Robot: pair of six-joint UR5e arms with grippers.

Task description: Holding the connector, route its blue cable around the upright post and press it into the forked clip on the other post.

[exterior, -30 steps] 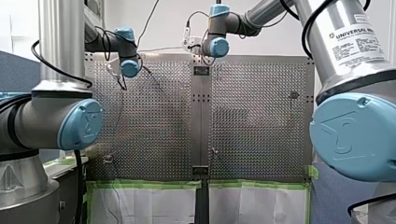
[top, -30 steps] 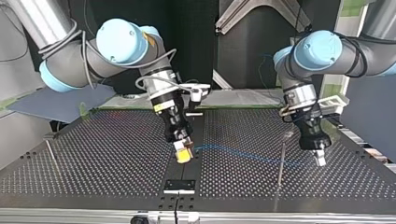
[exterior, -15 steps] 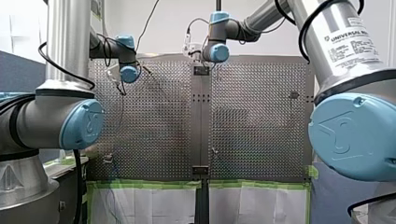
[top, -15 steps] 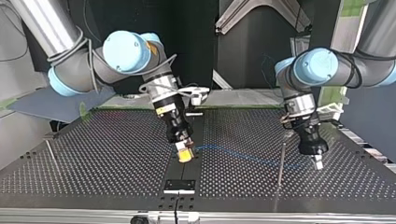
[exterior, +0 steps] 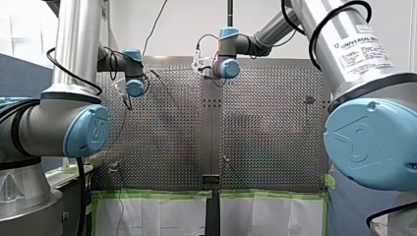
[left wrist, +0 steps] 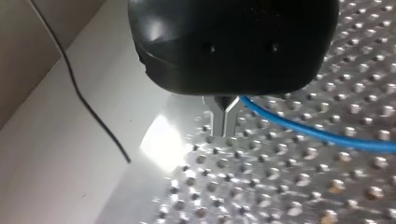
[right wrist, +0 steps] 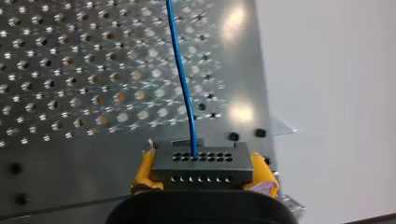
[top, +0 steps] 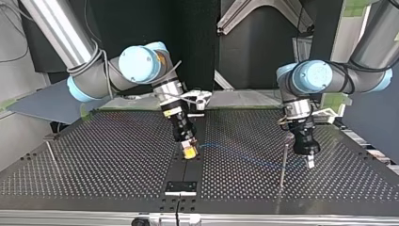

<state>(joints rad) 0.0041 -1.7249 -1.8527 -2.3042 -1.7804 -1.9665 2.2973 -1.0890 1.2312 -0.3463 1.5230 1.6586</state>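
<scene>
The grey, hole-faced connector (right wrist: 202, 165) lies crosswise between the yellow pads of my right gripper (top: 189, 152), which clamp both its ends, over the middle strip of the perforated metal bench (top: 103, 169). Its blue cable (right wrist: 182, 79) runs straight ahead. The metal fingertips of my left gripper (left wrist: 225, 130) meet near the upright post (top: 283, 165), and the cable emerges by the fingers' root.

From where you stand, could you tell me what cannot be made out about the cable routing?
- Forked clip: top view, post at its right and post at its left too thin to show which carries it.
- Blue cable: top view, faint near that right post; contact unclear.
- Left gripper: left wrist view, black body hides whether fingers pinch the cable.
- Connector: front view, behind my right wrist.
</scene>
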